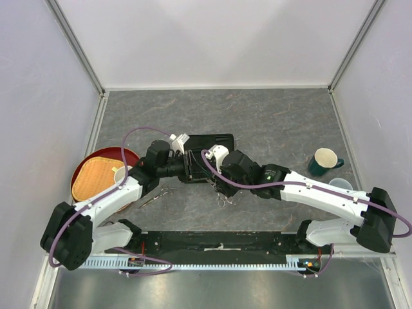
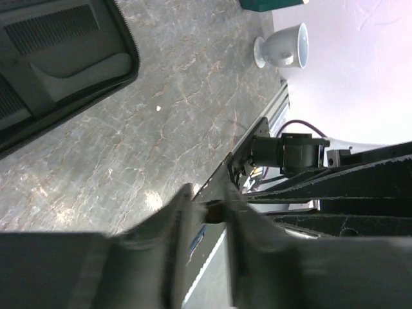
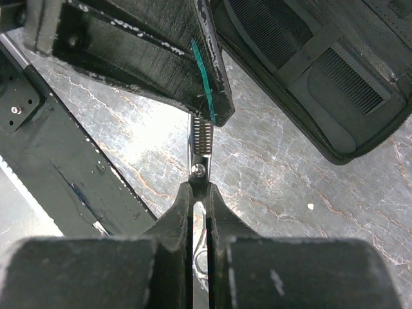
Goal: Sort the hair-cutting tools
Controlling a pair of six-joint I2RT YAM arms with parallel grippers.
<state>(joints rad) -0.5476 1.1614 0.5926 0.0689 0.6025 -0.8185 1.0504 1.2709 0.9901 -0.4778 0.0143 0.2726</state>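
Two pairs of silver scissors: one pair (image 3: 201, 138) with a toothed blade, a second pair (image 1: 152, 198). Two black combs, one comb (image 3: 273, 26) and another comb (image 3: 351, 80). One black case (image 1: 215, 138). One red round tray (image 1: 76, 175), one woven mat (image 1: 96, 179), one pale yellow cup (image 1: 120, 172), one dark green mug (image 1: 324, 161), one pale footed cup (image 2: 283, 48).

A black case (image 1: 215, 139) lies mid-table, a red tray (image 1: 106, 151) left, a green mug (image 1: 325, 161) right.
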